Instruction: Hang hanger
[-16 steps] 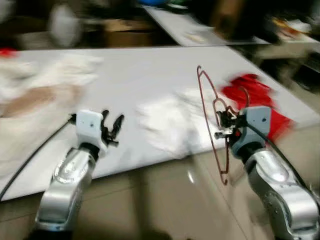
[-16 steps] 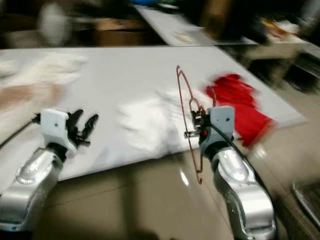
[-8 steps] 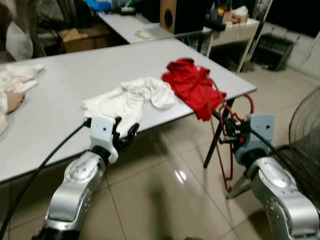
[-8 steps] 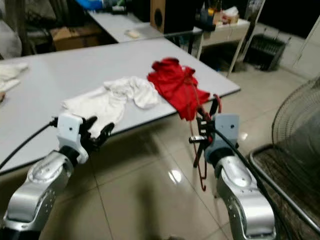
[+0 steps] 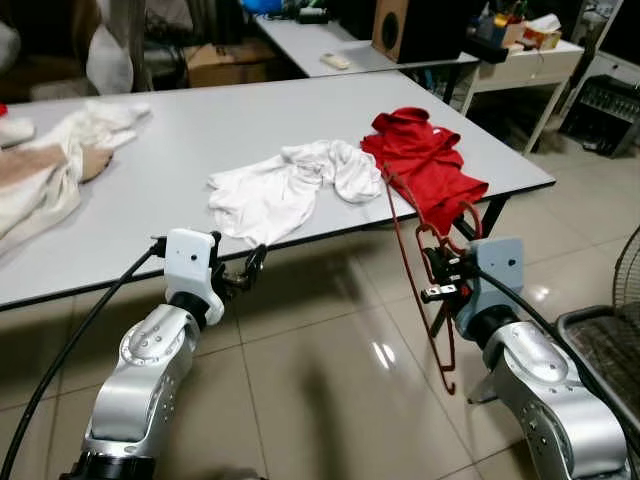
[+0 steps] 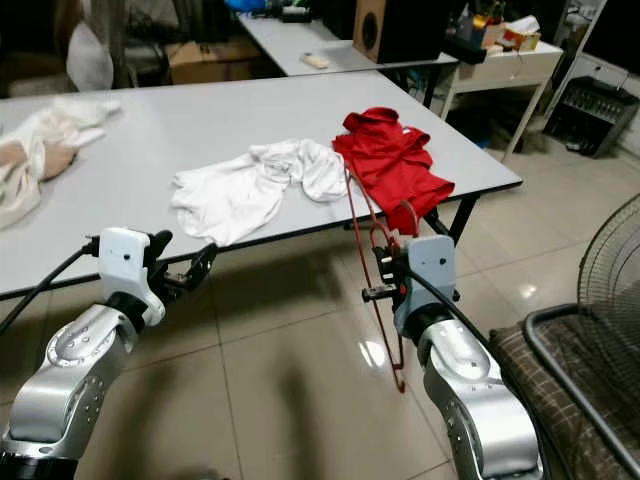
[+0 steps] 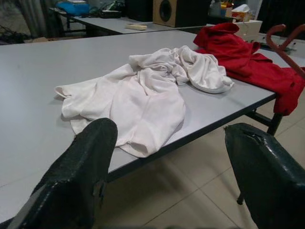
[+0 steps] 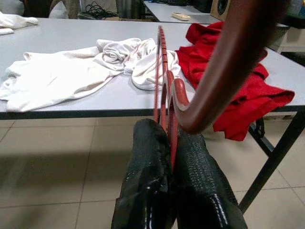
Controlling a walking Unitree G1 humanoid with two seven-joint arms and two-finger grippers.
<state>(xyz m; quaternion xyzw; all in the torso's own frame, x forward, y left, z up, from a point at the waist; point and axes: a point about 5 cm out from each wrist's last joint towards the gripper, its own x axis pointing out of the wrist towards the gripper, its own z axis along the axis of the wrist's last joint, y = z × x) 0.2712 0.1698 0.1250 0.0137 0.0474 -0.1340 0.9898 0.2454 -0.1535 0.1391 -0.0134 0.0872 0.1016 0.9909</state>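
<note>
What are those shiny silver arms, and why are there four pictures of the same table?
They are the two arms of a walking robot. Two pictures come from cameras in its head, like eyes looking down. The other two come from little cameras on its wrists, looking along its black fingers. On the grey table lie a crumpled white garment and a red garment near the corner. The right gripper is pinching a thin dark red hanger, holding it in the air in front of the table. The left gripper is open and holds nothing.
</note>
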